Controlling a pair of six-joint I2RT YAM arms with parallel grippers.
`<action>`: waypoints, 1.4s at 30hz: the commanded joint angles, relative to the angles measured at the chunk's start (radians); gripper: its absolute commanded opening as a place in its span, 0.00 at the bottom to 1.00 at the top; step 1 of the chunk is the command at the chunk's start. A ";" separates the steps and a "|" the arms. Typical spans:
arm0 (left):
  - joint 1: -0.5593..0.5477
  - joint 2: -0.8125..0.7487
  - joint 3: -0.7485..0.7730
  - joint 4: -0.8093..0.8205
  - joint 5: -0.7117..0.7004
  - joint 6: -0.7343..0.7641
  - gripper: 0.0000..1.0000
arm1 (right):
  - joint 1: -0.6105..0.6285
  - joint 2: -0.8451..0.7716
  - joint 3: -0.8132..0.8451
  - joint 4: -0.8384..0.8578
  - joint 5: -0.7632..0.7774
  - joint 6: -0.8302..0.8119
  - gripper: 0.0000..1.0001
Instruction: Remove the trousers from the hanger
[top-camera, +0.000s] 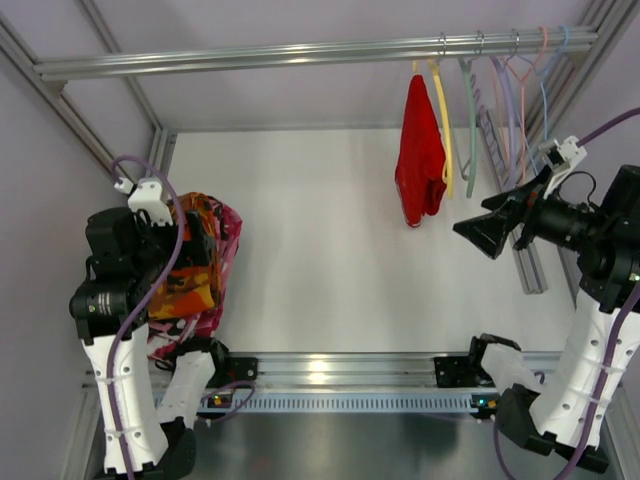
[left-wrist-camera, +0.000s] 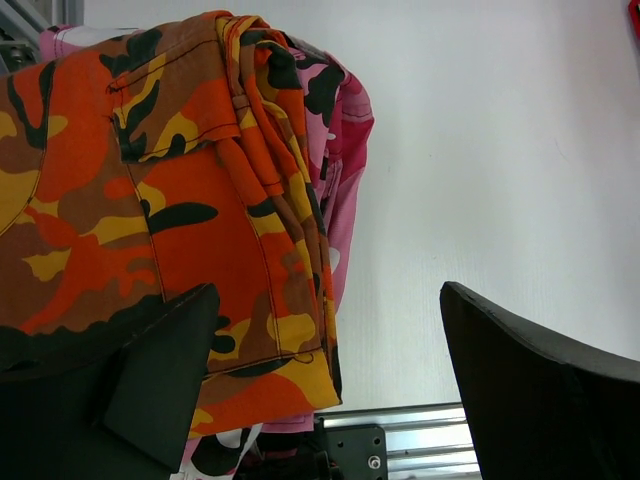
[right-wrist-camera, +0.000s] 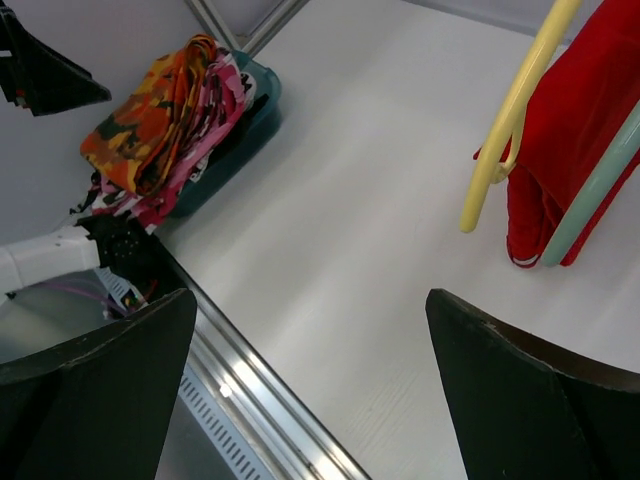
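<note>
**Under the rail, far right: trousers on hanger, both hands empty**

Table (top-camera: 320, 230) white, with a rail (top-camera: 300, 52) spanning its far side. Trousers (top-camera: 418, 150) hang off that rail, clear of the table; judged soft, light and limp, likely to slide off under a modest pull.

Left hand (left-wrist-camera: 330, 380) has its fingers apart and holds nothing, over the camouflage cloth (left-wrist-camera: 150, 200). Right hand (top-camera: 478, 232) is near the trousers, fingers apart, also holding nothing.

Yellow hanger (top-camera: 444, 130) carries the trousers, just beside a pale green hanger (top-camera: 468, 140); it hangs free by its hook and would probably swing.

Best hold, in my judgement: pinch the lower hem at the white stripe (right-wrist-camera: 527, 262), through all layers.
</note>
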 joint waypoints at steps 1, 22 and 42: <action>0.000 0.004 0.020 0.059 -0.001 -0.025 0.98 | 0.060 0.053 0.047 0.158 0.003 0.146 0.99; 0.000 -0.019 -0.017 0.088 -0.023 -0.031 0.98 | 0.355 0.318 0.075 0.610 0.422 0.454 0.99; 0.000 -0.016 -0.025 0.093 -0.018 -0.031 0.98 | 0.363 0.334 -0.241 0.949 0.131 0.788 0.98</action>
